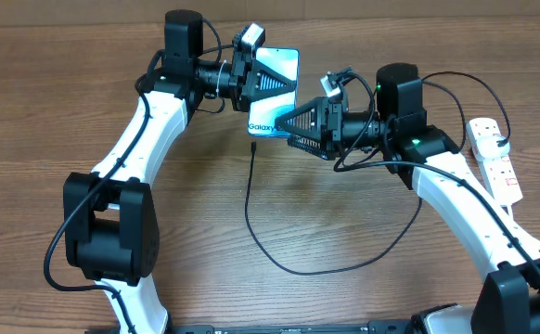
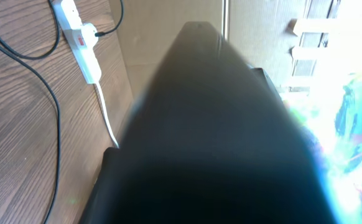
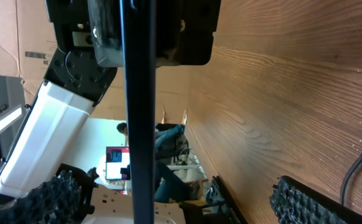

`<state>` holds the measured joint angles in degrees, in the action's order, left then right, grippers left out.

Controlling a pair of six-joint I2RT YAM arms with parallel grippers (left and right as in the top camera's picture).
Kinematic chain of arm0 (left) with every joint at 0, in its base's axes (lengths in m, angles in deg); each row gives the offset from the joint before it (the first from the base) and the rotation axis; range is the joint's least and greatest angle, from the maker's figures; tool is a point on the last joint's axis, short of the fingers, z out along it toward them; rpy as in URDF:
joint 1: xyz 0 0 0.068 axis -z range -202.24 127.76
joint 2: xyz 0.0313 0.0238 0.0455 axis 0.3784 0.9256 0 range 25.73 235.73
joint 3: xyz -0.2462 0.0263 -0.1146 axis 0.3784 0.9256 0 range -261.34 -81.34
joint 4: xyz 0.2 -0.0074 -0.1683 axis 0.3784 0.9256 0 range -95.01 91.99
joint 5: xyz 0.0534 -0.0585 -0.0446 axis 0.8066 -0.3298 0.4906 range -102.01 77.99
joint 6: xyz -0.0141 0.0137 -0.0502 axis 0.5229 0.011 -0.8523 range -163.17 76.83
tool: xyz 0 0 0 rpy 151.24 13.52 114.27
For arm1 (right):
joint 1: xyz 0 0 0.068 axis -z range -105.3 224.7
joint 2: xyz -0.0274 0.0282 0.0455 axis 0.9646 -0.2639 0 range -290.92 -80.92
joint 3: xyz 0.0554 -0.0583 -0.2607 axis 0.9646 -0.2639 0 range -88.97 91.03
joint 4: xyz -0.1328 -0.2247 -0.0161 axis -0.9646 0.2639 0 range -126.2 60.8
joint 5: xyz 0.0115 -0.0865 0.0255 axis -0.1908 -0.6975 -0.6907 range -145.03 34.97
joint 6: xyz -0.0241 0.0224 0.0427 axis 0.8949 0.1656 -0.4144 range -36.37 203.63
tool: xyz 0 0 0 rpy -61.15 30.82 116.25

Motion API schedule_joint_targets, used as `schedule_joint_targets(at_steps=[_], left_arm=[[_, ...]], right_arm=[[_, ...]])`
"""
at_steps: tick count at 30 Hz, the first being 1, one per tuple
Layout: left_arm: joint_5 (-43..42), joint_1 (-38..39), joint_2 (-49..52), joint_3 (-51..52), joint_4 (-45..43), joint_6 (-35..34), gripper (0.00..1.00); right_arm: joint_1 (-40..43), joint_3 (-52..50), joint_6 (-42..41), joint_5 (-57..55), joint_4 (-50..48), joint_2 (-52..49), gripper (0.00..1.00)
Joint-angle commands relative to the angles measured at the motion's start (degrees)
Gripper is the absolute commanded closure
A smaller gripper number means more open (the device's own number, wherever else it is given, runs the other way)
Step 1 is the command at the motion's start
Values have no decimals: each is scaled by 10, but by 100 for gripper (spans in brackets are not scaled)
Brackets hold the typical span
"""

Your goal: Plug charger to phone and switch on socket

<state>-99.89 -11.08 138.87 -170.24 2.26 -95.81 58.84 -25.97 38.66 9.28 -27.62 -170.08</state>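
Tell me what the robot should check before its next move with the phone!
1. Left claw grips the phone: ok, shut on it, phone lifted off the table.
2. Right claw free: ok, open, fingers wide on either side of the phone's edge.
3. Cable plugged into the phone: no; its tip lies on the table, below the lifted phone.
4. Cable untangled: ok, one loose loop on the table.
5. Power strip switched on: cannot tell; the switches are too small to read.
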Motion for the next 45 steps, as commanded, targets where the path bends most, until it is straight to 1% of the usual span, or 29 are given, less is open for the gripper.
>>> schedule_joint_targets(at_steps=[1, 4, 8, 11, 15, 18, 20, 23, 27, 31, 34, 36, 39, 42, 45], left_arm=[[-25, 0, -24, -12, -2, 15, 96], [-19, -3, -24, -12, -2, 19, 96], [-11, -14, -23, -12, -2, 28, 96], [0, -26, -22, -12, 2, 32, 96], [26, -47, -22, -12, 4, 38, 96], [46, -64, -22, -12, 26, 49, 96], [58, -76, -22, -12, 49, 69, 96], [73, -95, -22, -12, 108, 109, 96], [110, -117, -22, -12, 213, 188, 95], [201, -128, -22, -12, 331, 238, 96], [276, -129, -22, -11, 417, 247, 96], [306, -127, -22, -11, 455, 274, 96], [342, -125, -22, -11, 515, 336, 96], [348, -125, -22, -11, 551, 381, 96], [347, -125, -22, -11, 571, 399, 96]], right_arm=[[-1, 4, 5, -2, -3, 1, 0], [-1, 4, 11, -2, 1, 1, 0], [-1, 4, 61, -14, 49, 1, 0], [-1, 4, 79, -54, 103, 1, 0], [-1, 4, 91, -141, 181, 1, 0], [-1, 4, 91, -209, 197, 1, 0], [-1, 4, 91, -249, 196, 1, 0], [-1, 4, 91, -309, 196, 1, 0], [-1, 4, 91, -372, 196, 1, 0], [-1, 4, 91, -393, 196, 1, 0], [-1, 4, 91, -393, 196, 1, 0], [-1, 4, 91, -393, 196, 1, 0], [-1, 4, 91, -393, 196, 1, 0], [-1, 4, 91, -393, 196, 1, 0], [-1, 4, 91, -393, 196, 1, 0]])
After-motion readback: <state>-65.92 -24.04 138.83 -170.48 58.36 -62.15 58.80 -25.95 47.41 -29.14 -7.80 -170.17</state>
